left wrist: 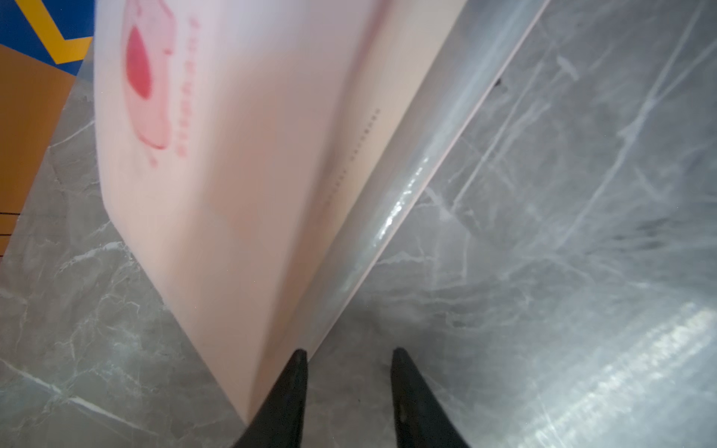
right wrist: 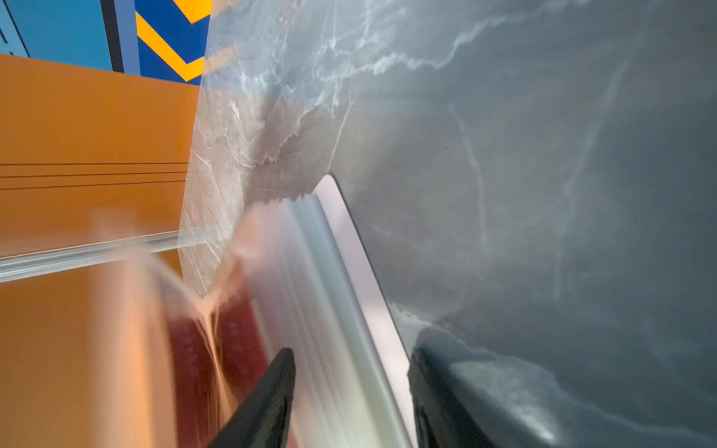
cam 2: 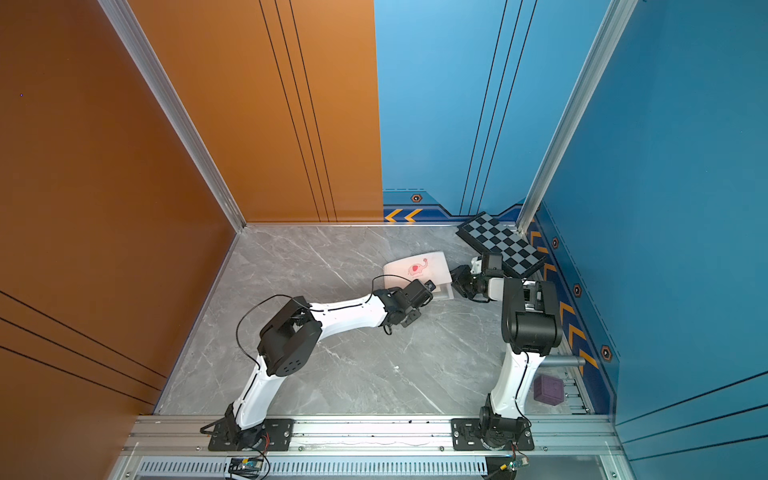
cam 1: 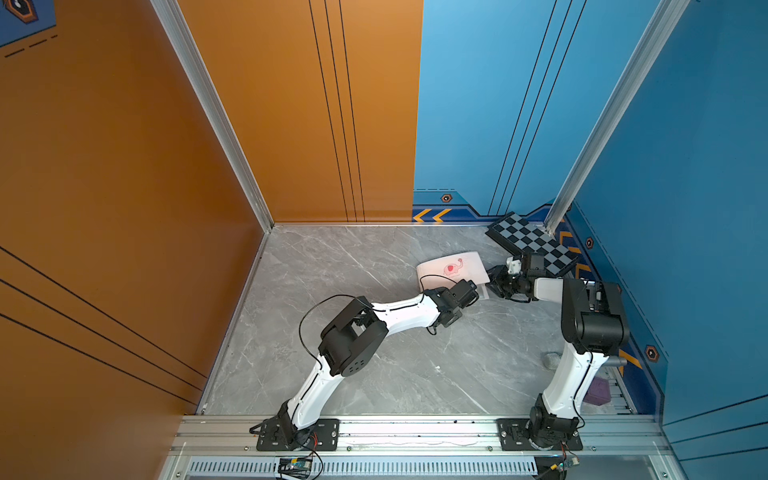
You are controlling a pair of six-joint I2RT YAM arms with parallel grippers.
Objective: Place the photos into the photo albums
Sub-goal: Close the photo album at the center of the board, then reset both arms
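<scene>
The photo album (cam 1: pixel 453 268) (cam 2: pixel 419 268) lies at the back right of the grey table, pink elephant cover up. In the left wrist view its cover (left wrist: pixel 232 194) is blurred and stands raised at an angle over a clear sleeve page (left wrist: pixel 407 186). My left gripper (left wrist: pixel 349 353) (cam 1: pixel 478 293) is open at the album's near corner, with only table between its fingers. My right gripper (right wrist: pixel 351 357) (cam 1: pixel 493 277) is at the album's right edge, and the sleeve pages (right wrist: pixel 337 291) and back cover pass between its fingers. A dark red photo (right wrist: pixel 236 337) shows through one sleeve. No loose photos show.
A black-and-grey checkered board (cam 1: pixel 532 245) lies in the back right corner just behind the right wrist. A purple block (cam 2: pixel 548 388) and a grey roll (cam 2: pixel 561 360) sit by the right arm's base. Orange and blue walls enclose the table.
</scene>
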